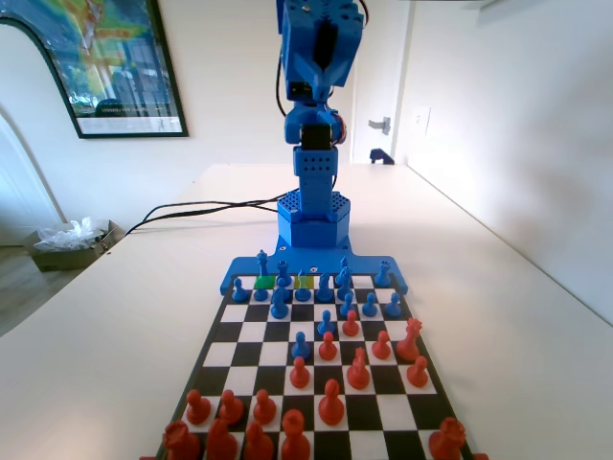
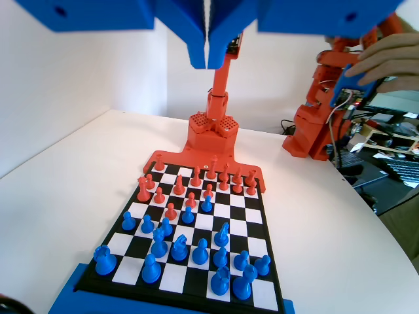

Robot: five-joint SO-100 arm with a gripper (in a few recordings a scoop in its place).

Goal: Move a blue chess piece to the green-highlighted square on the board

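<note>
Hovering high above the board (image 2: 196,278), the claw (image 2: 208,55) hangs from the top edge of the wrist view with its two jaws pressed together and nothing between them. In the fixed view the green-highlighted square (image 1: 265,283) lies in the far row, left of centre, with a paler yellow-green square (image 1: 305,282) a little to its right in the same row. Which tall blue chess piece (image 1: 262,262) is meant cannot be told for certain; one slender candidate stands at the far edge just behind the green square, close among shorter blue pawns (image 1: 279,305). Such a piece looks light, rigid and smooth, so it will likely slip or tip if pinched at its thin top. A grip low on the stem, above the wider base, seems safest, with the jaws first opened and lowered straight down to avoid the neighbours. The white surface (image 1: 115,316) around the board holds the robot's base and some black cables.
</note>
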